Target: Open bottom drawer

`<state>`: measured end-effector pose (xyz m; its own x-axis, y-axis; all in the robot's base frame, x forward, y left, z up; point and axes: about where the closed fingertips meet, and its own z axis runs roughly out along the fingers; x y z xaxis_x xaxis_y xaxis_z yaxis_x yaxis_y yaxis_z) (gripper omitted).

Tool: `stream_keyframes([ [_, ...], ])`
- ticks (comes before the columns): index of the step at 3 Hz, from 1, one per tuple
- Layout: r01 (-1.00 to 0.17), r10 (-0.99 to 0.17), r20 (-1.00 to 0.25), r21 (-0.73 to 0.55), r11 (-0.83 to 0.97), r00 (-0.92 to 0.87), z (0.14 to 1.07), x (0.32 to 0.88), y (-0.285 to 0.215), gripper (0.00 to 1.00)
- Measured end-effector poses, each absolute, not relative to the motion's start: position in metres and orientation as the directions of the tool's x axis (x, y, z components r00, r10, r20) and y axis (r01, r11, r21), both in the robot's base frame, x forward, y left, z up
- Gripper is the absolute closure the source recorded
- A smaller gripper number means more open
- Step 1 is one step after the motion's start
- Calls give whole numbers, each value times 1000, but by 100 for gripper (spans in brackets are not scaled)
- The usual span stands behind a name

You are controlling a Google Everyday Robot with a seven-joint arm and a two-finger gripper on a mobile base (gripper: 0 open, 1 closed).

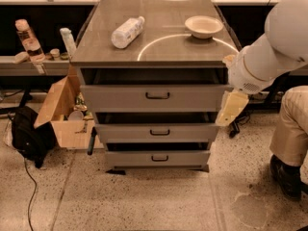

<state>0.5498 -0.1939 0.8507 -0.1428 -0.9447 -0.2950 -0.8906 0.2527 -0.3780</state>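
- Claw (231, 108) hangs just below the table's (159, 52) front-right corner, pale yellow, pointing down & slightly left.
- In view the claw sits at the right end of the top drawer (125, 98), its tip reaching approx. the level of the middle drawer (125, 133); can't tell if it touches either front.
- Claw's state: can't tell, only one flat yellowish shape shows.
- White arm (269, 52) comes in from the upper right, past the table's right edge.
- Bottom drawer (130, 159) is lowest of the 3, under the table's front edge, near the floor; short grey front w/ small black bar handle (160, 158) at its middle. Dark gap above its front. Claw is well apart from that handle, up & to the right.
- On the table: clear bottle (127, 31) lying on its side near the back-left; shallow bowl (203, 26) near the back-right.
- Left of the table: open cardboard box (57, 109) & black bag (29, 138) on the floor.
- Right: a person's leg (291, 124) & dark shoe (284, 174).
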Motion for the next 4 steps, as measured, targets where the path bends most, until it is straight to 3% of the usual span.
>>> stream_keyframes([
  [2,-914,-941,-303,-320,250,-152,813,534,-180,0],
  [4,-903,-935,-325,-343,258,-143,818,531,-181,0],
])
